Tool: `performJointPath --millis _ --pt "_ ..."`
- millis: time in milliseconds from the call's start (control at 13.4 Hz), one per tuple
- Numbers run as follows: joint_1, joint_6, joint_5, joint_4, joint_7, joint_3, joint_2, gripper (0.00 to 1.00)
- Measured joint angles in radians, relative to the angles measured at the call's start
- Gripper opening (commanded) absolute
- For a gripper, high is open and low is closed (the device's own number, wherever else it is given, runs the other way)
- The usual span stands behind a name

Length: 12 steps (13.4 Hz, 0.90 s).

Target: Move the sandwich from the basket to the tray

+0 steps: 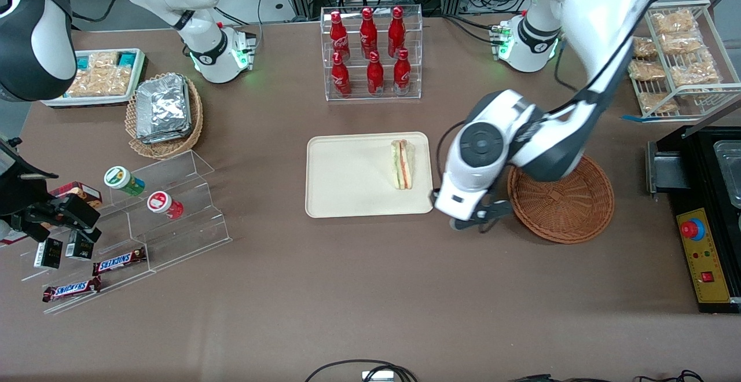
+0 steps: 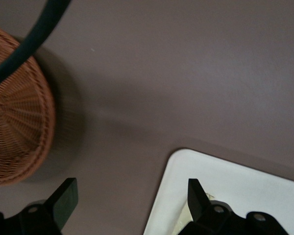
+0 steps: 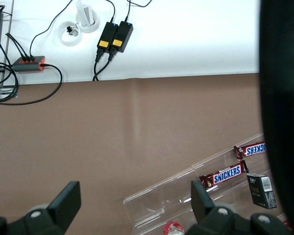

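Observation:
The sandwich [image 1: 403,164], a pale wedge with green, orange and red layers, lies on the cream-beige tray [image 1: 347,179], at the tray's end toward the basket. The reddish-brown wicker basket [image 1: 564,205] holds nothing that I can see; the arm covers its farther rim. My left gripper [image 1: 481,217] hangs over bare table between the tray's corner and the basket, nearer to the front camera than the sandwich. In the left wrist view the gripper [image 2: 132,200] is open and empty, with the basket [image 2: 17,137] beside one finger and the tray's corner [image 2: 225,181] under the other.
An acrylic rack of red bottles [image 1: 370,52] stands farther from the camera than the tray. A tan basket of foil packets [image 1: 165,113], a white snack tray [image 1: 101,78] and acrylic steps with candy bars [image 1: 145,220] lie toward the parked arm's end. A wire snack rack [image 1: 677,58] and a black unit [image 1: 706,220] lie toward the working arm's end.

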Motion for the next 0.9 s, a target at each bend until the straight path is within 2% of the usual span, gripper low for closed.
performJointPath --millis 299,448,746,896 --pt "0.073 -0.101 -0.001 0.05 0.016 -0.001 -0.051 0.99" --pt "0.114 -0.132 -0.018 0.061 0.08 -0.002 -0.066 0.99" --pt "0.252 -0.231 -0.127 0.071 0.366 0.008 -0.148 0.99" --pt "0.261 -0.273 -0.197 0.075 0.507 0.092 -0.21 0.99"
